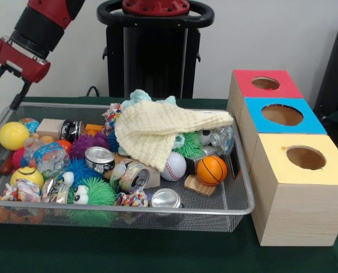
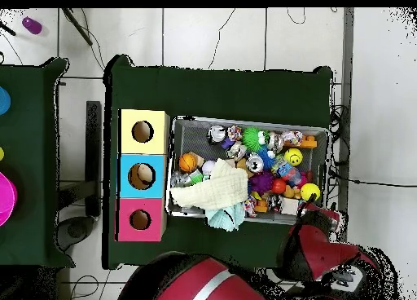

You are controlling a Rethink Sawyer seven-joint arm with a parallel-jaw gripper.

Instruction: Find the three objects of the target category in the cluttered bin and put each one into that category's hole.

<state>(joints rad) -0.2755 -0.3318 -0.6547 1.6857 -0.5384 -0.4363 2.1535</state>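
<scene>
A wire mesh bin [image 1: 243,196] holds several mixed toys. A pale yellow cloth [image 1: 157,128] lies draped over its middle. Around it lie a small basketball [image 1: 212,169], a baseball [image 1: 173,166], a yellow ball [image 1: 13,135], spiky green toys [image 1: 95,193] and several metal cans [image 1: 99,156] [image 1: 136,176] [image 1: 166,198]. Right of the bin stand three boxes with round holes: red [image 1: 288,88], blue [image 1: 312,122] and yellow [image 1: 333,170]. My gripper [image 1: 3,98] hangs above the bin's far left corner, open and empty. In the overhead view the gripper [image 2: 313,218] sits at the bin's [image 2: 244,120] lower right corner.
The bin and boxes rest on a dark green table [image 1: 157,250]. In the overhead view a second green table [image 2: 24,150] with coloured items stands at the left. Cables run over the tiled floor [image 2: 375,109] around both tables.
</scene>
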